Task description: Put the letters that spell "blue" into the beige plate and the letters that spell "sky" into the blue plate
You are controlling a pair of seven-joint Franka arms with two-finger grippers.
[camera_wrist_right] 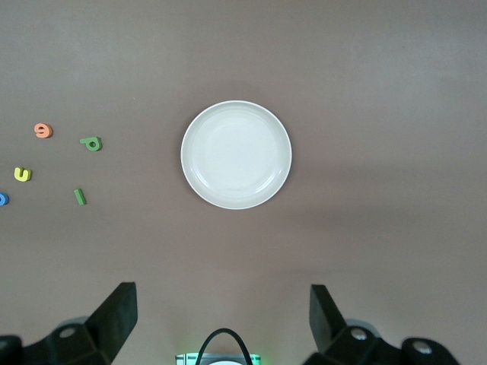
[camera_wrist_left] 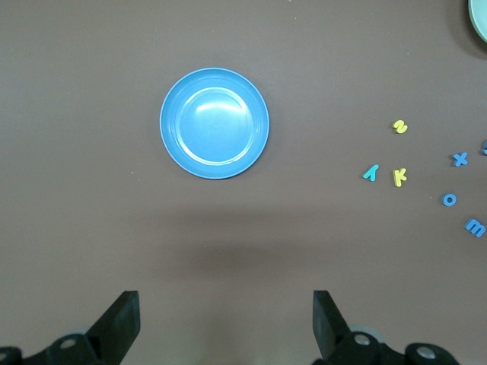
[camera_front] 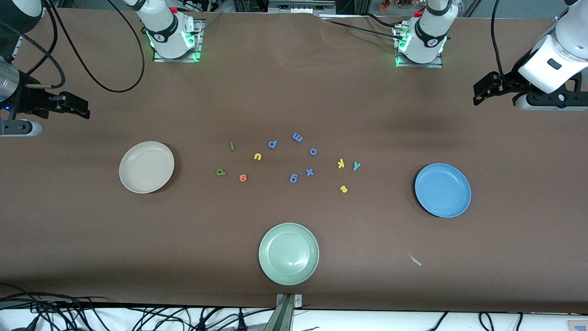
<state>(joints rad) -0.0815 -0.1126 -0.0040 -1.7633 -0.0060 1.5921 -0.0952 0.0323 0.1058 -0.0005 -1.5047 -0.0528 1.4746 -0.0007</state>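
Matte brown table point(camera_front: 294, 92); left end effector point(camera_wrist_left: 227, 319), right end effector point(camera_wrist_right: 222, 315) wide open, empty.

Both arms wait raised at opposite ends of the table: the left gripper point(camera_front: 480, 92) and the right gripper point(camera_front: 78, 105), black two-finger, jaws spread wide, empty.

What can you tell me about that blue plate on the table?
The blue plate is round, shallow and mid-blue, with a raised rim and a smooth, slightly shiny surface that looks like plastic. It sits flat on the brown table toward the left arm's end, with nothing in it. Nothing touches it. The closest letters, a yellow s, a yellow k and a teal y, lie apart from it toward the middle of the table.
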